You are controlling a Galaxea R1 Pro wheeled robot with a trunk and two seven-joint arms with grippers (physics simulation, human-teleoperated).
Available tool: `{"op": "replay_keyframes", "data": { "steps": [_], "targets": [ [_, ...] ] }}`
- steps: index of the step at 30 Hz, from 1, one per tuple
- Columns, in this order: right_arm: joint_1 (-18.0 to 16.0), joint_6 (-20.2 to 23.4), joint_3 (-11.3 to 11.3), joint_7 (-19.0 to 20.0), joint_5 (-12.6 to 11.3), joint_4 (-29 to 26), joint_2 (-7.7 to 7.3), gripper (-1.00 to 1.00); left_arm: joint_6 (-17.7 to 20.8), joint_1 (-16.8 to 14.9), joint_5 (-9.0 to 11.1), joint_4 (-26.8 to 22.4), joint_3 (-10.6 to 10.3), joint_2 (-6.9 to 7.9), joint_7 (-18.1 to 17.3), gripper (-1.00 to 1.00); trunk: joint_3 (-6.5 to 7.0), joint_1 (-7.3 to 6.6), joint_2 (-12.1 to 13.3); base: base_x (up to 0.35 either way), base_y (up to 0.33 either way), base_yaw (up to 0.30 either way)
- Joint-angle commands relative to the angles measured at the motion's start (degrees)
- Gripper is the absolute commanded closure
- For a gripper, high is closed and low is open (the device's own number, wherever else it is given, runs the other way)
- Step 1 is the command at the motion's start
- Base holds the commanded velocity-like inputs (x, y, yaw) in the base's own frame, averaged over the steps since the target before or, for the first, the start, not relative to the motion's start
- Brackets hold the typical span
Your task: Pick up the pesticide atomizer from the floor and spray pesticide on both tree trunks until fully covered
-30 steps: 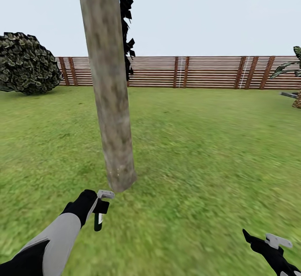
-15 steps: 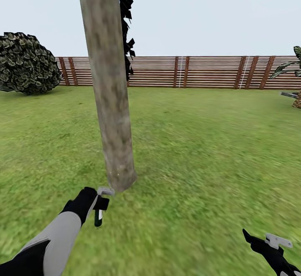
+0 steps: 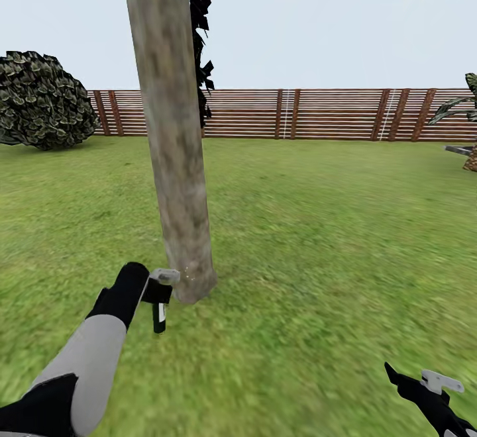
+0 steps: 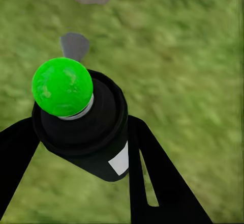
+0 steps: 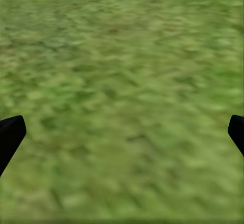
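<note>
Head view: my left gripper [image 3: 156, 289] clenched on atomizer [image 3: 159, 314], hanging over grass [image 3: 318, 238] just beside trunk [image 3: 173, 132] base. Fence [image 3: 331, 114] behind. My right gripper [image 3: 430, 384] spread wide, empty, low over grass.

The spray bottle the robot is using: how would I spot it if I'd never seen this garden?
Find the thick grey-brown tree trunk rising from the lawn. At its base, the left gripper holds the pesticide atomizer in its jaws: a small dark bottle with a white label. From the wrist camera, a bright green ball on its top sets it apart.
</note>
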Motion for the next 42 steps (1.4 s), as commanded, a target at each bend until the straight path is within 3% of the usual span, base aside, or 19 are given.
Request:
{"op": "replay_keyframes", "data": {
  "steps": [1,3,6,25,30,36,39,42],
  "targets": [
    [-0.04,-0.05,-0.41,0.50,-0.16,0.09,-0.02,-1.00,1.81,-0.47,-0.74,-1.25,-1.84,-0.07,-1.13,1.00,-0.06,-0.01,-0.02,0.000,0.000,0.000],
    [-0.04,-0.05,-0.41,0.50,-0.16,0.09,-0.02,-1.00,3.13,-0.83,-0.74,-2.28,-3.33,-0.07,-1.43,1.00,-0.06,-0.01,-0.02,-0.156,0.000,0.000],
    [-0.04,-0.05,-0.39,0.50,-0.16,0.09,-0.02,-1.00,3.67,-2.11,-0.74,-2.74,-3.96,-0.07,-1.58,1.00,-0.06,-0.01,-0.02,-0.117,0.000,0.000],
    [-0.04,-0.05,-0.39,0.50,-0.16,0.09,-0.02,-1.00,4.75,-7.79,-0.89,-2.79,-4.18,-0.04,-1.62,1.00,-0.06,-0.01,-0.02,-0.087,0.000,0.000],
    [-0.04,-0.05,-0.38,0.50,-0.16,0.09,-0.02,-1.00,5.08,-10.49,-0.90,-2.79,-4.18,-0.03,-1.68,1.00,-0.06,-0.01,-0.02,0.000,0.000,0.000],
    [-0.04,-0.05,-0.39,0.50,-0.16,0.09,-0.02,-1.00,5.19,-16.37,-0.83,-2.48,-4.18,-0.06,-1.71,1.00,-0.06,-0.01,-0.02,0.000,0.000,0.000],
    [-0.04,-0.05,-0.37,0.50,-0.16,0.09,-0.02,-1.00,5.21,-17.40,-0.83,-2.43,-4.23,-0.07,-1.73,1.00,-0.06,-0.01,-0.02,0.000,0.000,0.000],
    [-0.04,-0.05,-0.35,0.50,-0.16,0.09,-0.02,-1.00,5.22,-19.21,-0.83,-2.37,-5.47,-0.07,-1.76,1.00,-0.06,-0.01,-0.02,0.000,0.000,0.000]
  ]
}}
